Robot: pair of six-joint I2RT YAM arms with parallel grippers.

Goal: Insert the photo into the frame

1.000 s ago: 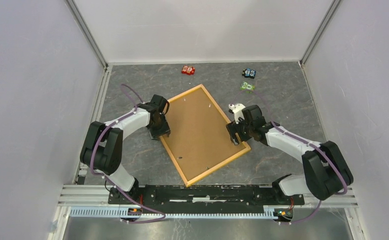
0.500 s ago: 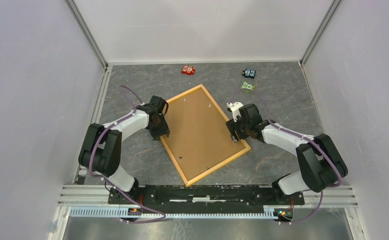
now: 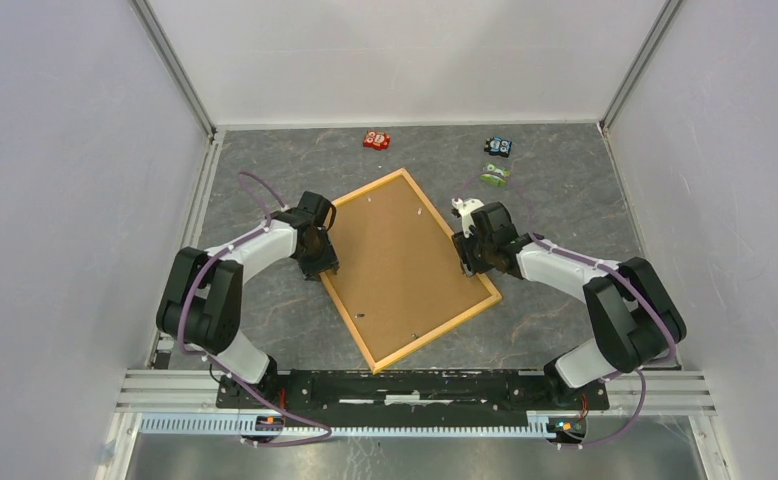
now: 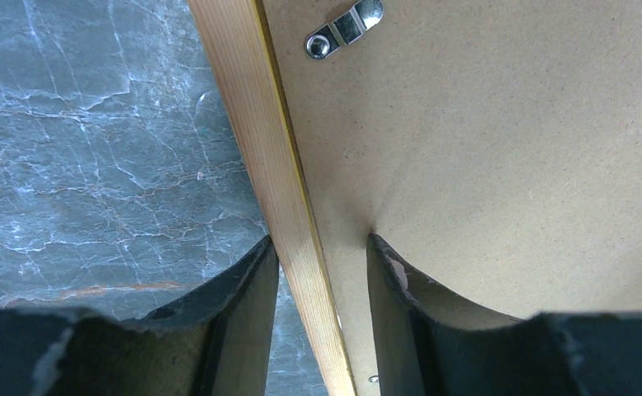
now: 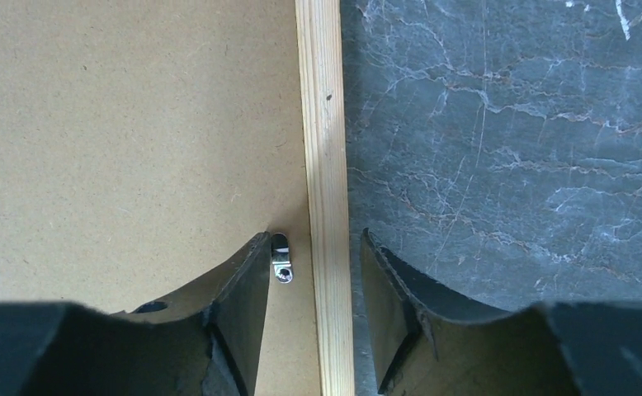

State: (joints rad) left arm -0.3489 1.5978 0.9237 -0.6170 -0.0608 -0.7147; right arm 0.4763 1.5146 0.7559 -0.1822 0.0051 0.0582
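The yellow-orange wooden frame [image 3: 363, 189] lies face down and askew on the grey marbled table, with the brown backing board [image 3: 400, 255] filling it. The photo is not in view. My left gripper [image 3: 323, 268] is open and straddles the frame's left rail [image 4: 256, 124], one finger over the table, the other on the board [image 4: 507, 148]. My right gripper [image 3: 468, 265] is open and straddles the right rail [image 5: 324, 124], one finger on the board beside a metal clip [image 5: 280, 257], the other over the table.
Small toys lie at the back: a red one [image 3: 376, 139], a dark blue one [image 3: 499, 147] and a green one [image 3: 494, 174]. Another metal clip [image 4: 344, 29] sits on the board near the left rail. White walls close in the table on three sides.
My right gripper has slid along the right rail toward the far end. My left gripper has barely moved. The frame lies where it was.
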